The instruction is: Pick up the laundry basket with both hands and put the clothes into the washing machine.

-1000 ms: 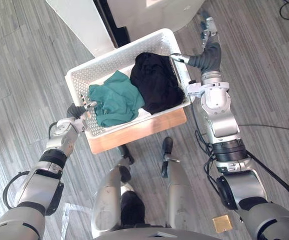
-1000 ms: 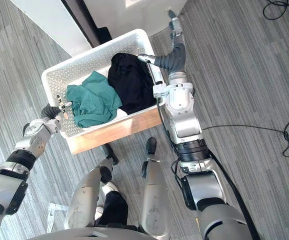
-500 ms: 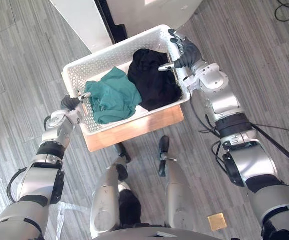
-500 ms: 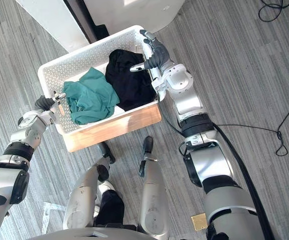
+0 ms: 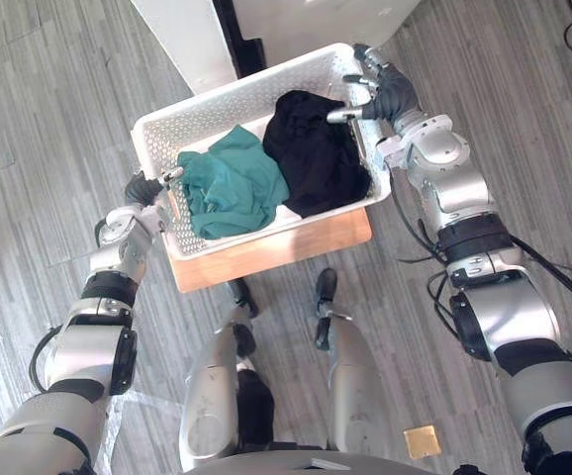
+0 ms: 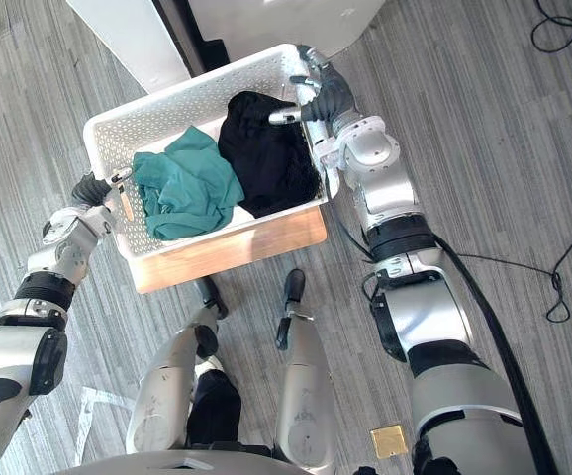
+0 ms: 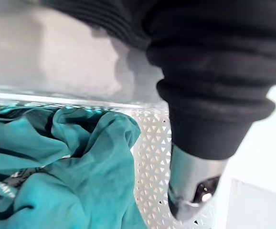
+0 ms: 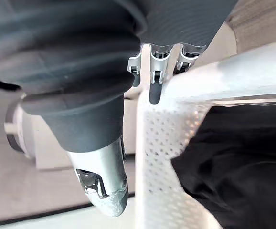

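Basket [image 5: 207, 124] with green cloth [image 5: 229, 188] and black cloth [image 5: 316, 163]: set on wooden stand [image 5: 276, 247] by washer [image 5: 306, 15] | left hand [image 5: 145, 193], right hand [image 5: 380, 91]: open at the rims at opposite ends, likely so it can be lifted level.

Perforated plastic basket [image 5: 235, 95], matt teal cloth [image 5: 229, 188] & black cloth [image 5: 316, 163], wood stand [image 5: 288, 247].

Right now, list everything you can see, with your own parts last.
basket: one, white, on the stand
shirt: one, green, left half of basket
garment: one, black, right half of basket
stand: one, wooden, under basket
appliance: one, white, beyond basket
square: one, gold, on floor, near right
floor: grey planks
left robot hand: at basket's left rim
right robot hand: at basket's right rim, far corner
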Robot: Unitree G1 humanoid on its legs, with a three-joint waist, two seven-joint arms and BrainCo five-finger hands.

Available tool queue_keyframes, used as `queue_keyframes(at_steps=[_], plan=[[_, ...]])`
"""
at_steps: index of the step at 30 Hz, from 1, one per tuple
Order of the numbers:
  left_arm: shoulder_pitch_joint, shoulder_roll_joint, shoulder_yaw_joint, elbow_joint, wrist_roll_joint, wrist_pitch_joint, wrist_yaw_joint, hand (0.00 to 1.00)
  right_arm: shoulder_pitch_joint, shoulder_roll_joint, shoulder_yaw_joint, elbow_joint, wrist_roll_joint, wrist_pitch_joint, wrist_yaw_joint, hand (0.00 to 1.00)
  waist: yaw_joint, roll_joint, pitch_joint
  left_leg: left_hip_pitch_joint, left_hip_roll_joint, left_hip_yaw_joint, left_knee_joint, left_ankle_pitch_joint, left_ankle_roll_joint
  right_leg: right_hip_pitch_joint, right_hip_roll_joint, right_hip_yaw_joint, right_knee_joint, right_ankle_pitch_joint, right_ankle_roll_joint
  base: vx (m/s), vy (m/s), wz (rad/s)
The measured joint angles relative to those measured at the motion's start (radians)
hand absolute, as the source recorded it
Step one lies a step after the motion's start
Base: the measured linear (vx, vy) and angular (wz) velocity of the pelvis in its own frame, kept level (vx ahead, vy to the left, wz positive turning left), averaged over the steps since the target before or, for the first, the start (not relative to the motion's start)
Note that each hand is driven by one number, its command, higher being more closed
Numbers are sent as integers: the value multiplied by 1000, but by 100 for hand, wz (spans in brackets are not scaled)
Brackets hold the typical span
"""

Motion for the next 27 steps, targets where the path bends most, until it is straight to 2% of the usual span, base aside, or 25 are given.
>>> queue_keyframes(at_steps=[2, 4, 8, 14, 16, 20, 27], plan=[[1, -10, 24, -35, 0, -4, 1, 0, -18, 11, -77, -94, 27, -8, -63, 0, 0, -1, 1, -10, -1, 0, -1, 2, 1, -9, 0, 0, -4, 4, -2, 51, -22, 0], [3, -12, 35, -50, 0, -9, 10, 0, -34, 11, -131, -163, 27, -28, -96, 0, 0, -7, 5, -13, 0, 3, -1, 2, 1, -11, 2, 2, -9, 7, -2, 47, -20, -3], [7, -17, 66, -50, 0, -9, 20, 0, -49, 11, -229, -233, 13, -40, -150, 0, 0, -16, 10, -17, 8, 6, 4, 0, 0, -5, 12, 6, -34, 25, 2, 52, -19, -6], [23, -38, 114, -70, 5, -9, 24, 0, -13, 31, -289, -233, -109, -11, -168, 0, 0, -18, 11, -32, 34, 3, 57, -27, -2, 5, 27, 8, -43, 28, 2, 40, -35, -5], [36, -45, 114, -92, 21, -9, 25, 0, 16, 31, -289, -233, -155, 6, -159, 0, 4, -18, 11, -35, 39, 2, 67, -32, -3, 5, 30, 8, -44, 28, 2, 29, -36, -2], [42, -49, 115, -92, 21, -9, 25, 0, 92, 31, -285, -233, -274, 49, -93, 0, 5, -18, 11, -39, 42, 1, 72, -35, -4, 5, 33, 9, -45, 27, 1, 34, -35, -1], [63, -54, 147, -127, 22, -8, 21, 0, 158, 25, -227, -233, -347, 51, 13, 0, 3, -18, 11, -58, 53, -4, 111, -56, 1, 3, 35, 8, -43, 27, 1, 23, -22, -1]])
